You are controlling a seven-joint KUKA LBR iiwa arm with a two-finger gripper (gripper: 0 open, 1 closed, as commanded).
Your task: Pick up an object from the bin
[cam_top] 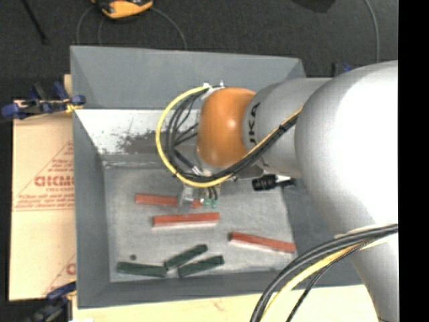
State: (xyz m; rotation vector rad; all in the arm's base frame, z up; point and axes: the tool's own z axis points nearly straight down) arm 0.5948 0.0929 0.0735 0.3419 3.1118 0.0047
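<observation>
Hanging over the bin [87, 180], the gripper [198, 201] has a red bar [155, 198] at its nine o'clock and a second red bar [186, 221] at six. Open or closed, I cannot tell.

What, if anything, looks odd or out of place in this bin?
Nothing looks spilled or broken. Three red sticks and three green sticks lie flat at mixed angles on the floor of the bin. Only a dark scuffed patch on the back wall and a small dark speck beside the green sticks stand out.

Bare floor [129, 233] (left) beside red stick [186, 221]
</observation>
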